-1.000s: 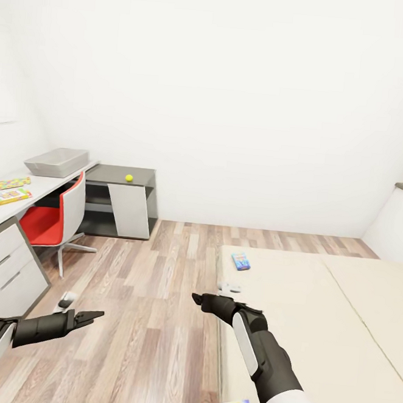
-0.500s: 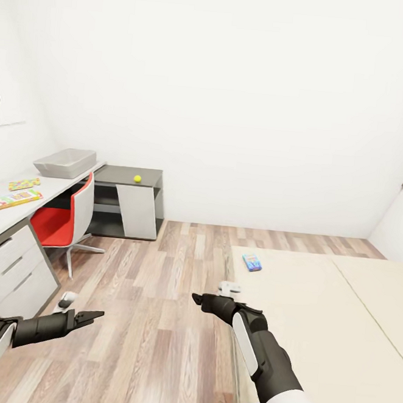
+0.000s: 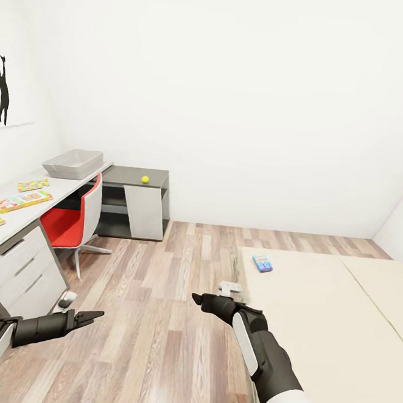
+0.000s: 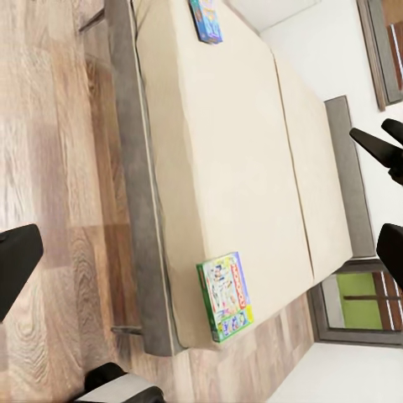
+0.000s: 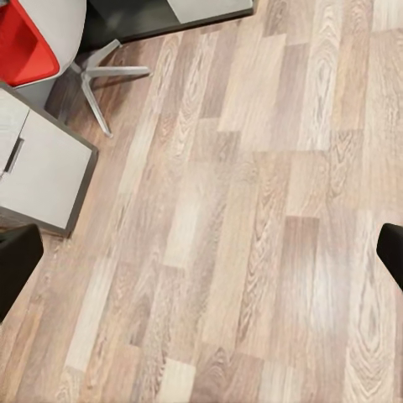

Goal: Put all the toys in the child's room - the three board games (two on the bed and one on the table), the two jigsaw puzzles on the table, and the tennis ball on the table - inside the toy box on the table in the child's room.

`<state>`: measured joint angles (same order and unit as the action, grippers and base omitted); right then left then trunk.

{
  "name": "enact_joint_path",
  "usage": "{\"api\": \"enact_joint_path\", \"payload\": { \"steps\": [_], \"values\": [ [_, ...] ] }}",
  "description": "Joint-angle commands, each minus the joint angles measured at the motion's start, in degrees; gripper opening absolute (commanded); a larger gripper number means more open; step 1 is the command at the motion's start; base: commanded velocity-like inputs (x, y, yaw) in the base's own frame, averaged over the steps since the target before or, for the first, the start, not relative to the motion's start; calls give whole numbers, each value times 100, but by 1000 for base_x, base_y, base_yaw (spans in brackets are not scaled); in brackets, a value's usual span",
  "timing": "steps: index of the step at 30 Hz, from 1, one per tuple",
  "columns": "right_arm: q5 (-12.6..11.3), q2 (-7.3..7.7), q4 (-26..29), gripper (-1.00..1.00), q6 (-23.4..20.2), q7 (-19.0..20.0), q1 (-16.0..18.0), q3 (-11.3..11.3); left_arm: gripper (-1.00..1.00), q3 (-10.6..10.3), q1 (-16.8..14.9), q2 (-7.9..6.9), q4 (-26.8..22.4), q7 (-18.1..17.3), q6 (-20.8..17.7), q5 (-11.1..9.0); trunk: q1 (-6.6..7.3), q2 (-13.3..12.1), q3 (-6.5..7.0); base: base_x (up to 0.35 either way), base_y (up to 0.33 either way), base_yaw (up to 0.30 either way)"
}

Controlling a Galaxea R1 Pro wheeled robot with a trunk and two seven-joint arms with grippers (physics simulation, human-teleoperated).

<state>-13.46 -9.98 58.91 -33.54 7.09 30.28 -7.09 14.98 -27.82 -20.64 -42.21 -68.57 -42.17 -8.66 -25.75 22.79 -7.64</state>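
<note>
The toy box [image 3: 73,163] sits at the worktop's [image 3: 4,224] far end, with 2 jigsaw puzzles [image 3: 33,184] and a board game [image 3: 24,200] nearer. The tennis ball [image 3: 145,179] rests on the lower cabinet [image 3: 136,176], and 2 more board games [image 4: 227,296] lie on the bed [image 3: 314,309]. The left gripper [image 3: 90,318] and right gripper [image 3: 198,299] both hang empty over the floor [image 3: 154,319], jaws spread.

The head view has swung left, bringing the wall's athlete silhouette picture [image 3: 1,89] fully in.

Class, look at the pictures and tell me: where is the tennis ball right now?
In the head view, the tennis ball sits at the left on the lower dark grey cabinet, just right of the toy box on the adjoining table.
</note>
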Motion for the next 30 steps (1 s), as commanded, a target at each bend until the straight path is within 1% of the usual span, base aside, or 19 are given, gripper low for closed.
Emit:
{"api": "enact_joint_path", "payload": {
  "steps": [1,9,16,25,30],
  "values": [
    [1,-2,7,100,-30,11,4,6,100,0,-4,-1,2,-8,-46,-21,-4,13,-13,0,214,0],
    [1,-2,7,100,-30,11,5,6,100,5,-4,-1,2,-8,-29,-24,-4,13,-13,28,233,0],
    [1,-2,7,100,-30,11,4,6,100,10,-4,-1,2,-14,-21,-22,-4,13,-13,152,218,0],
    [-2,-2,7,100,-33,11,5,6,100,14,-4,-1,2,-16,-34,-21,-4,13,-13,58,44,-3],
    [-6,-2,7,100,-37,11,5,6,100,14,-4,-1,2,-15,-33,-21,-4,13,-13,15,11,-113]
  ]
}}
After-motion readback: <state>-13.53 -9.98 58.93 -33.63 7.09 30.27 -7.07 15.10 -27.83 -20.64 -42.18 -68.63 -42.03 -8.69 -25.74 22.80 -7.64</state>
